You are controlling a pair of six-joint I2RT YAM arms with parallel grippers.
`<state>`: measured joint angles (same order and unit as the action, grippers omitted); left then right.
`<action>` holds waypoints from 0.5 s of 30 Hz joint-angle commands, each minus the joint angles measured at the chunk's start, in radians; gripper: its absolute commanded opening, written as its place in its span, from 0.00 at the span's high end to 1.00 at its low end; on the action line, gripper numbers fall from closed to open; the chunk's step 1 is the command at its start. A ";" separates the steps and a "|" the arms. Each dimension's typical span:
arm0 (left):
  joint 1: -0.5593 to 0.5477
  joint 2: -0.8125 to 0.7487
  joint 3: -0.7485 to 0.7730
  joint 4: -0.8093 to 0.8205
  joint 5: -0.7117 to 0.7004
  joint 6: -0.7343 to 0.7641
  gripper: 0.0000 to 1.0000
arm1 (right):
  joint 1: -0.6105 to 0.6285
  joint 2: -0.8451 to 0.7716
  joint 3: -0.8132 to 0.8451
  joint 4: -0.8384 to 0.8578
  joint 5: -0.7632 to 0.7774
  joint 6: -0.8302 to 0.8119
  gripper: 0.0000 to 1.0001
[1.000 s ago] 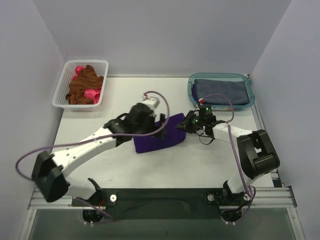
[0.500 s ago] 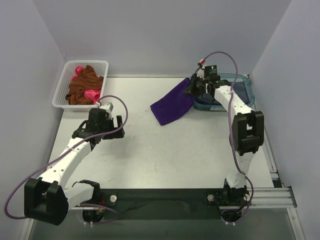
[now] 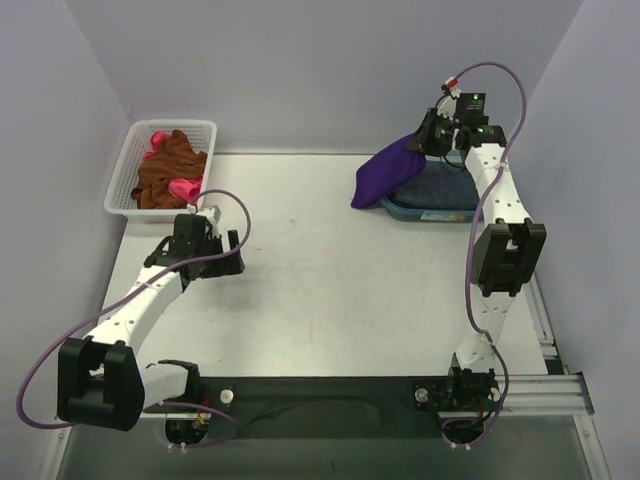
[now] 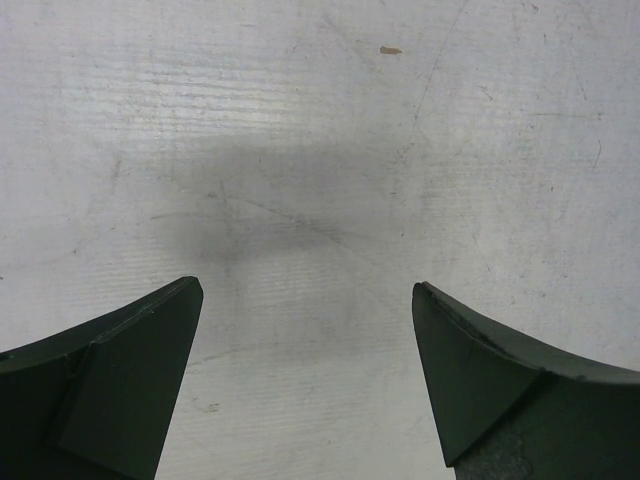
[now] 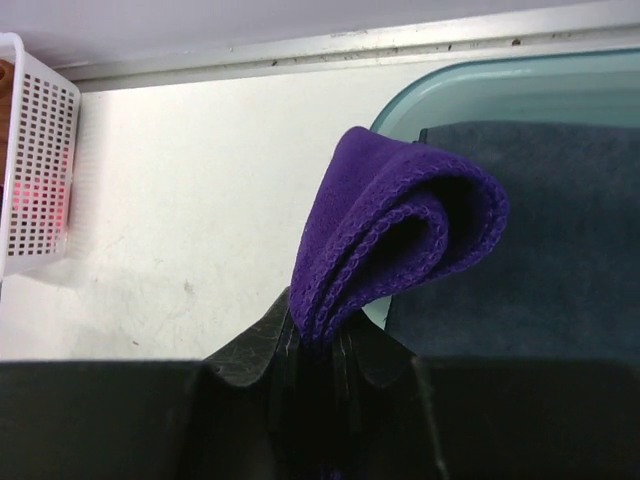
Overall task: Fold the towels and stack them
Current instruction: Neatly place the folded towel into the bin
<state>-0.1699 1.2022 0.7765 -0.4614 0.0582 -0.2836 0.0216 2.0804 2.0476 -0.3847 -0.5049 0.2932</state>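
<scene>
- Progress looks roughly halfway, judging by how the cloths lie: one slate blue-grey towel (image 3: 445, 190) lies flat and folded in the teal tub (image 3: 398, 207) at the upper right of the overhead frame.
- Next onto that pile is the purple towel (image 3: 385, 172). It hangs doubled over from the right gripper (image 3: 432, 140), which is clenched on its bunched edge above the tub's left rim. It drapes down toward the bench (image 3: 330, 290) and is not yet laid on the slate one.
- Left to do: setting the purple one down squarely, then the rust-brown towel (image 3: 165, 168) and pink towel (image 3: 183, 187), both crumpled in the white lattice basket (image 3: 122, 178) at the upper left.
- The left gripper (image 4: 308, 300) is released, its jaws spread wide over bare bench with nothing between them, just below the basket in the overhead view.
- Hard to tell:
  - the right wrist view shows only layered purple hems, so the neatness of the fold is unclear;
  - the fingertips there are buried in cloth;
  - the hanging purple towel covers the tub's left part from above;
  - how many cloths are in the basket cannot be counted.
</scene>
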 commanded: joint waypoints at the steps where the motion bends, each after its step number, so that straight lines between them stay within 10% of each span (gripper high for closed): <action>1: 0.007 0.013 0.029 0.032 0.025 0.012 0.02 | -0.018 -0.017 0.095 -0.080 -0.067 -0.084 1.00; 15: 0.009 0.051 0.027 0.027 0.014 0.008 0.03 | -0.167 0.017 0.181 -0.115 -0.175 -0.160 1.00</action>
<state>-0.1680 1.2518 0.7765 -0.4614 0.0723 -0.2836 -0.1280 2.0933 2.1654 -0.4980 -0.6220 0.1661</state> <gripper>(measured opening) 0.975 0.120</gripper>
